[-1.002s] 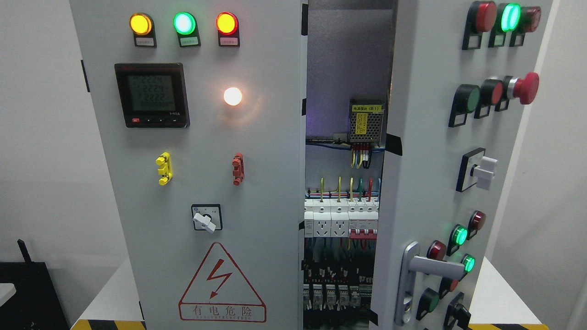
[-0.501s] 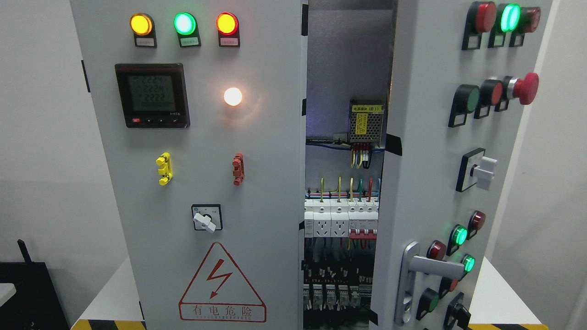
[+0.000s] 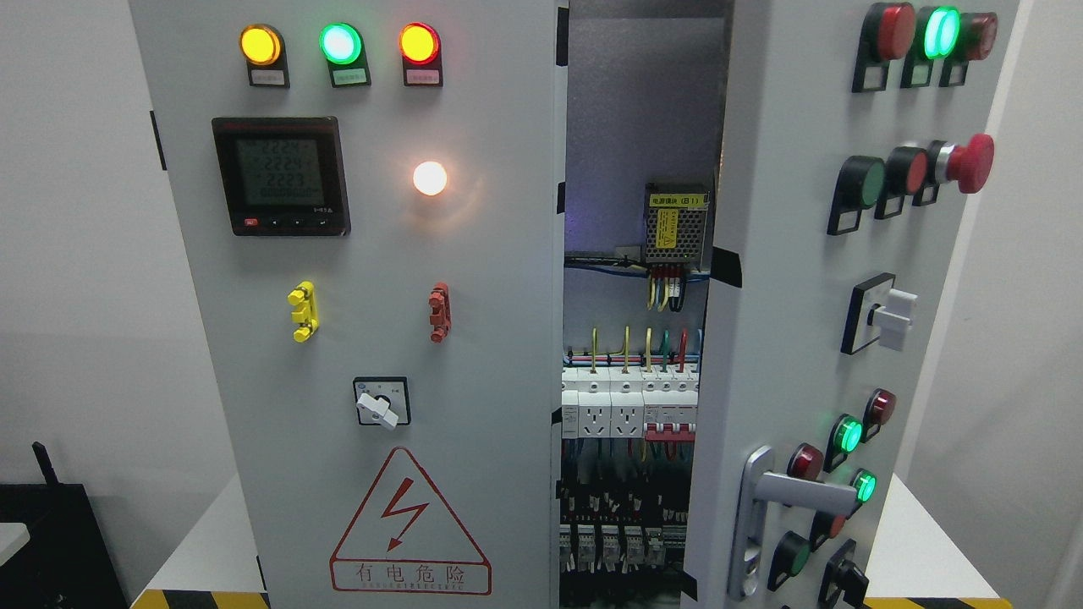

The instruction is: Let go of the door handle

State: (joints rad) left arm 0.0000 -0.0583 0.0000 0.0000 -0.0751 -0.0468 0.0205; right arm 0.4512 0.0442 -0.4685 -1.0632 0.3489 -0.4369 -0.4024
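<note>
A grey electrical cabinet fills the head view. Its right door stands swung partly open toward me. A silver lever handle sits low on that door's left edge, with nothing touching it. The left door is closed. Through the gap between the doors I see wiring, breakers and a power supply. Neither of my hands nor arms shows anywhere in the picture.
The open door carries red and green buttons, a red mushroom stop and a white rotary switch. The left door holds three lit lamps, a meter, a selector and a warning triangle. The cabinet stands on a white table; a black object sits lower left.
The digits on the meter flicker slightly. The door, the handle and everything else stay where they were.
</note>
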